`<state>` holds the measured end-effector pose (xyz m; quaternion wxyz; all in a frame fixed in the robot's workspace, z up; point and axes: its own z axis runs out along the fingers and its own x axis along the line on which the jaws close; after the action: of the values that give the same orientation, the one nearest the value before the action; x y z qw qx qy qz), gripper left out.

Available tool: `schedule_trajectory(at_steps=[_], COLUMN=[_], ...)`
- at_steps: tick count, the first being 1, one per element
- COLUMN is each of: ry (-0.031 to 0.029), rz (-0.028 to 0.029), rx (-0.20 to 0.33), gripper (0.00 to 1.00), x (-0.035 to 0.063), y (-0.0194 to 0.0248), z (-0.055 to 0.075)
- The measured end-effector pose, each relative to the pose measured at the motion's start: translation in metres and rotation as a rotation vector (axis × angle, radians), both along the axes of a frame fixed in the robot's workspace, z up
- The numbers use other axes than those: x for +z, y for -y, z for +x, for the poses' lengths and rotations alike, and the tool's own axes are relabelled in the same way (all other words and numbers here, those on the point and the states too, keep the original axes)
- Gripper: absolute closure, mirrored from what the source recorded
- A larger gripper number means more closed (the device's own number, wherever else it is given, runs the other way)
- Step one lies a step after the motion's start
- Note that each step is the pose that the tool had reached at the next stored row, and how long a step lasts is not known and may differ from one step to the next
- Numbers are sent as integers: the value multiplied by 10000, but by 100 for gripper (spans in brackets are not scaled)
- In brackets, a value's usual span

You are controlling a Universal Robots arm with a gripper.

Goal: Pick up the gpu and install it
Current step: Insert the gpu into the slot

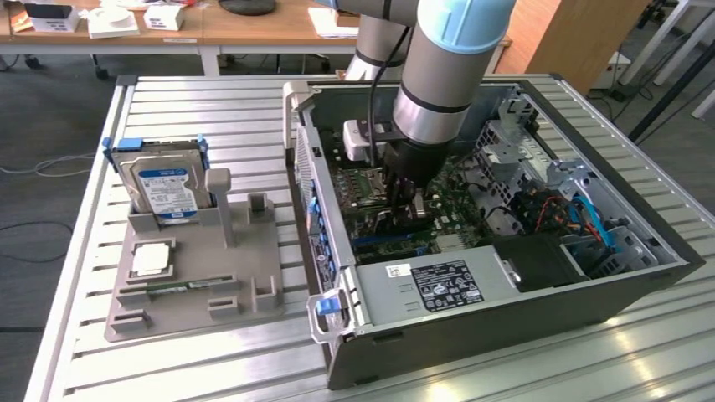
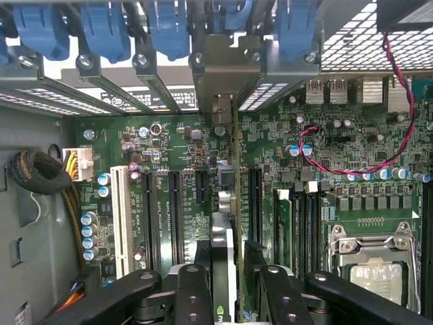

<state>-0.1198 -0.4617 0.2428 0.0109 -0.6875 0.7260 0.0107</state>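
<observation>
The gpu (image 2: 224, 237) is a thin black card seen edge-on, standing upright over the green motherboard (image 2: 169, 135) among the long black expansion slots. Its metal end bracket (image 2: 223, 74) lies against the case's rear slot wall. My gripper (image 2: 233, 298) is shut on the card, with a black finger (image 2: 193, 294) on one face and another (image 2: 284, 298) on the other. In the exterior view my gripper (image 1: 408, 201) reaches straight down inside the open computer case (image 1: 625, 276), with the dark gpu (image 1: 391, 222) under it, low against the board.
A grey fixture (image 1: 190, 318) at the exterior view's left holds a silver hard drive (image 1: 166, 188), a green memory stick (image 1: 179, 286) and a small white square part (image 1: 151, 258). Inside the case are the power supply (image 1: 441, 289), the CPU socket (image 2: 372, 271), a red-black wire (image 2: 399, 101) and blue slot latches (image 2: 169, 27).
</observation>
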Motion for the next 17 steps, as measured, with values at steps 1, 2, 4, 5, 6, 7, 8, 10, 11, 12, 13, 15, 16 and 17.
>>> schedule_trajectory(at_steps=[1, 2, 4, 5, 6, 7, 8, 10, 11, 12, 13, 15, 16, 17], ry=[0, 0, 1, 0, 0, 1, 1, 2, 4, 2, 2, 1, 0, 0], rz=[1, 1, 1, 1, 0, 2, 2, 3, 6, 4, 2, 1, 0, 0], rx=[-2, -5, -9, -10, -10, -10, -11, -16, -28, -41, -51, -57, -58, -58], gripper=[66, 66, 66, 66, 66, 66, 66, 66, 66, 66, 66, 66, 66, 66], x=[-3, -4, -7, -7, -7, -7, -7, -8, -11, -12, -13, -13, -13, -14], y=[-1, -1, -1, -1, -1, -1, -1, -2, -5, -8, -9, -9, -9, -9], z=[0, 0, 0, 0, 0, 0, 0, 0, 0, 0, 0, 0, 0, 0])
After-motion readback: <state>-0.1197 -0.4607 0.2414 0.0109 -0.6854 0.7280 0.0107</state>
